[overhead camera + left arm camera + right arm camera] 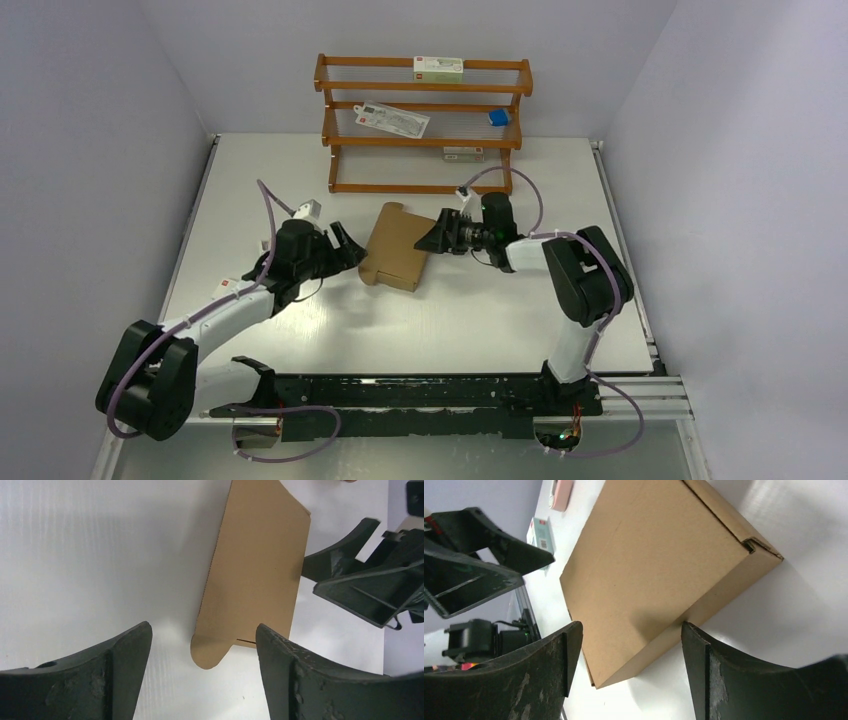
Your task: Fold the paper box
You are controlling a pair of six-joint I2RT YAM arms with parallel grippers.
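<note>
We see the paper box point(397, 246) lying flat in the middle of the white table point(470, 320), folded into a shallow brown shape with a rounded tab point(207, 655) poking out at one corner. The left gripper point(352, 250) sits just beside the box's left edge, fingers spread wide, holding nothing. Opposite, the right gripper point(428, 236) faces the right edge, its fingers spread too and empty. One fingertip may be touching the cardboard, though we can't be sure from these angles. So the box lies between the two grippers. Behind it stands the wooden rack point(420, 142), small white cartons point(438, 66) on its shelves
</note>
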